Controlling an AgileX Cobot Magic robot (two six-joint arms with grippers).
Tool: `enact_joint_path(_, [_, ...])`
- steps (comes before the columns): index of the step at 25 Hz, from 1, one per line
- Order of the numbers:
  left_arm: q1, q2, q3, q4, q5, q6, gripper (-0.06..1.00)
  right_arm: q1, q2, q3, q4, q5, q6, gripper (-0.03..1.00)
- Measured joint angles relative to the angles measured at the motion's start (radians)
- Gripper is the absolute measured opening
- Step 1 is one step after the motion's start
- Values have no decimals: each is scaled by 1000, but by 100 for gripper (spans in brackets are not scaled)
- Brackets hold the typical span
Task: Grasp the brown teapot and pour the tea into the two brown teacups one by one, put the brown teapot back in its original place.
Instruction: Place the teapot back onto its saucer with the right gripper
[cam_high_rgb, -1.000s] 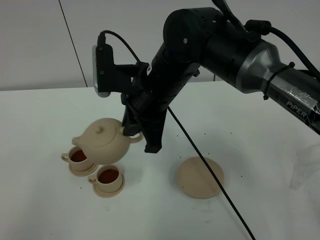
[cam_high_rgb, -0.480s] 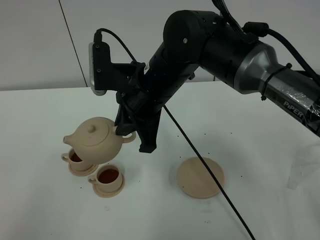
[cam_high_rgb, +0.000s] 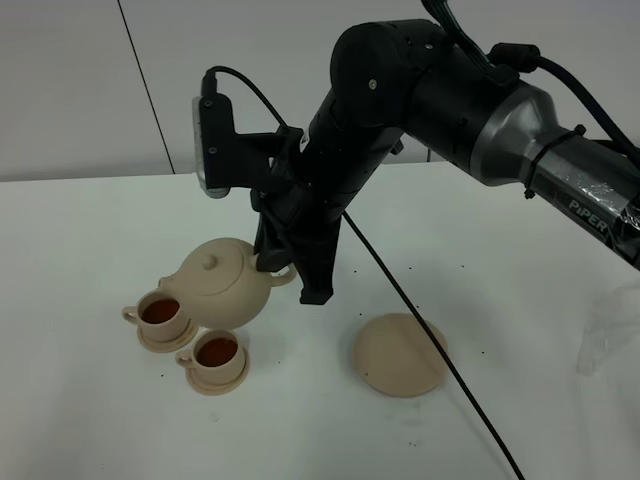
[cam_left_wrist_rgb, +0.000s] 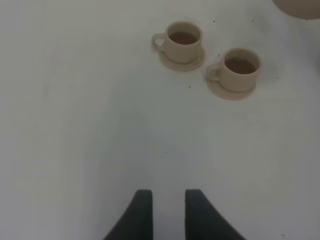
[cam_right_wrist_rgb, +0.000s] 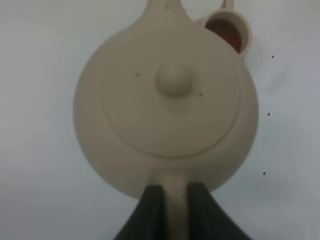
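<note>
The brown teapot (cam_high_rgb: 222, 285) hangs in the air, about level, just behind and right of the two brown teacups. My right gripper (cam_high_rgb: 277, 272) is shut on its loop handle; in the right wrist view the fingers (cam_right_wrist_rgb: 150, 210) clamp the handle below the lid of the teapot (cam_right_wrist_rgb: 165, 110). The back teacup (cam_high_rgb: 160, 313) and the front teacup (cam_high_rgb: 217, 353) stand on their saucers, both holding dark tea. The wide empty saucer (cam_high_rgb: 400, 353) lies to the right. My left gripper (cam_left_wrist_rgb: 165, 212) is empty, fingers close together, low over bare table, well short of the teacups (cam_left_wrist_rgb: 182, 39) (cam_left_wrist_rgb: 240, 66).
A black cable (cam_high_rgb: 420, 330) runs from the right arm down across the table and over the wide saucer. A clear plastic wrinkle (cam_high_rgb: 610, 335) lies at the right edge. The white wall stands behind the table.
The teapot was tipped spout-down over the back cup, swung left, and has now moved back right and levelled, uncovering the back cup. The cups and wide saucer have not moved.
</note>
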Motion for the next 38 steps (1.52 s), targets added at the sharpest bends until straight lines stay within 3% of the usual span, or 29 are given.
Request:
enact_joint_path(11, [0,0,0,0,0,0,23,-68,-1,63,26,4,3,10])
enact_joint_path(26, [0,0,0,0,0,0,23,-190,-273,605,148,-334,-96,10])
enact_joint_path(38, [0,0,0,0,0,0,23,-237,-344,905,365,-553,-328,10])
